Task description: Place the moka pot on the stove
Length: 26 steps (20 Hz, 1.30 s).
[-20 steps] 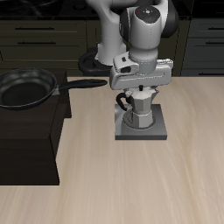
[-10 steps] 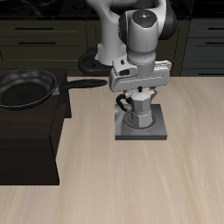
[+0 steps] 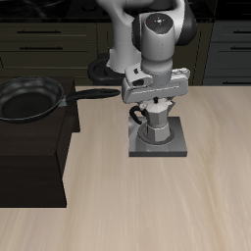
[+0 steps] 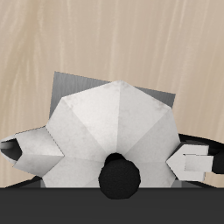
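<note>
The moka pot (image 3: 154,125) stands upright on the stove (image 3: 173,150), which lies flat on the counter (image 3: 147,211) toward the far side, just beside the large black cabinet block (image 3: 34,157). The end effector (image 3: 154,105) hangs directly over the pot — in the wrist view the pot's spout and handle show, one on each side of the faceted lid, with the black lid knob (image 4: 117,175) between them. A black frying pan (image 3: 27,98) rests on top of the cabinet block, its handle reaching toward the pot.
</note>
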### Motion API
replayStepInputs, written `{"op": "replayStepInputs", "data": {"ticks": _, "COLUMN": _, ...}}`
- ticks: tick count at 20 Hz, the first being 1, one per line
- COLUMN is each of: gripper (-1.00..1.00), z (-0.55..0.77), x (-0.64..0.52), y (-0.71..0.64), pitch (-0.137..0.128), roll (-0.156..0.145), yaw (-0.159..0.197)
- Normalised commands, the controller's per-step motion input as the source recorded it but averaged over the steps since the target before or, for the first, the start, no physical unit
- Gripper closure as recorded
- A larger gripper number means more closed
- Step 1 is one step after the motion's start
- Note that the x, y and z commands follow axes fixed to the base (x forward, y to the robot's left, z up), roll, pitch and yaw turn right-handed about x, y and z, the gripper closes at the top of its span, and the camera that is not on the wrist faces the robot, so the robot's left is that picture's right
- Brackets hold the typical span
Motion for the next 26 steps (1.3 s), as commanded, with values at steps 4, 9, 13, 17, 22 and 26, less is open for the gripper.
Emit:
{"op": "replayStepInputs", "data": {"ticks": 4, "gripper": 1.00, "z": -0.10, "x": -0.13, "y": -0.03, "pitch": 0.016, "roll": 0.010, "yaw": 0.020}}
{"op": "replayStepInputs", "data": {"ticks": 9, "gripper": 1.00, "z": -0.18, "x": -0.04, "y": -0.03, "pitch": 0.038, "roll": 0.001, "yaw": 0.004}}
{"op": "replayStepInputs", "data": {"ticks": 13, "gripper": 1.00, "z": -0.05, "x": -0.03, "y": -0.04, "pitch": 0.020, "roll": -0.013, "yaw": -0.011}}
{"op": "replayStepInputs", "data": {"ticks": 17, "gripper": -1.00, "z": -0.02, "x": 0.01, "y": -0.05, "pitch": 0.014, "roll": -0.022, "yaw": -0.025}}
{"op": "replayStepInputs", "data": {"ticks": 22, "gripper": -1.00, "z": -0.04, "x": 0.06, "y": -0.06, "pitch": 0.019, "roll": -0.030, "yaw": 0.001}}
{"op": "replayStepInputs", "data": {"ticks": 26, "gripper": -1.00, "z": 0.09, "x": 0.01, "y": 0.01, "pitch": -0.022, "roll": 0.000, "yaw": 0.000}}
